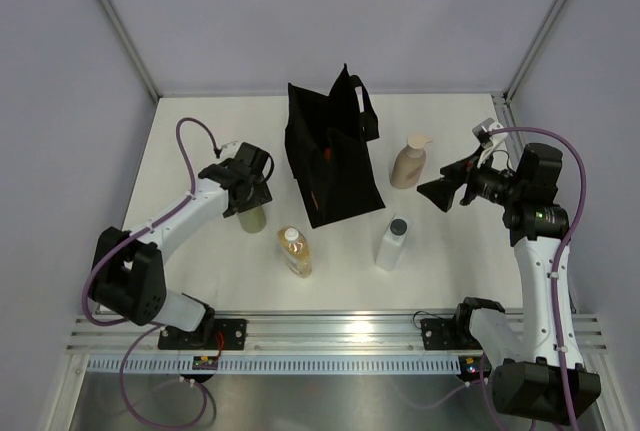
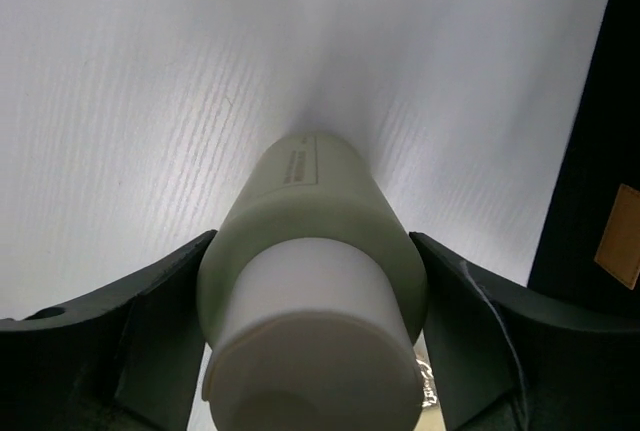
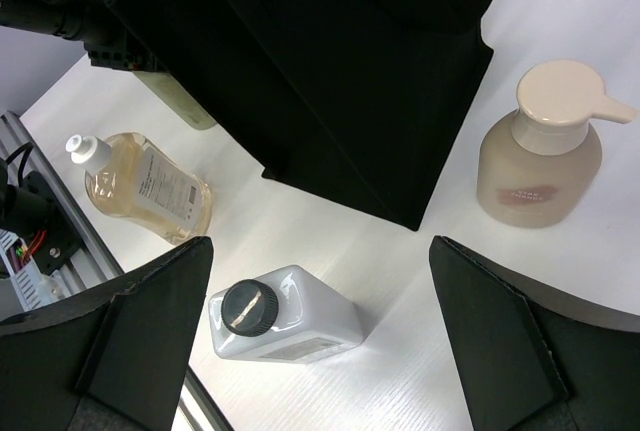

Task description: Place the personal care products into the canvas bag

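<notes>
Left gripper (image 1: 244, 197) clamping pale olive bottle (image 2: 315, 241) beside canvas bag (image 1: 330, 166). Right gripper (image 1: 441, 194) hovering, fingers apart, near beige pump bottle (image 1: 408, 163). Amber bottle (image 1: 295, 251) and white bottle (image 1: 391, 243) sitting in front of bag.

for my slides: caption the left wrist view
Left tool closed on the pale olive bottle on the white table, black bag at right edge
</notes>
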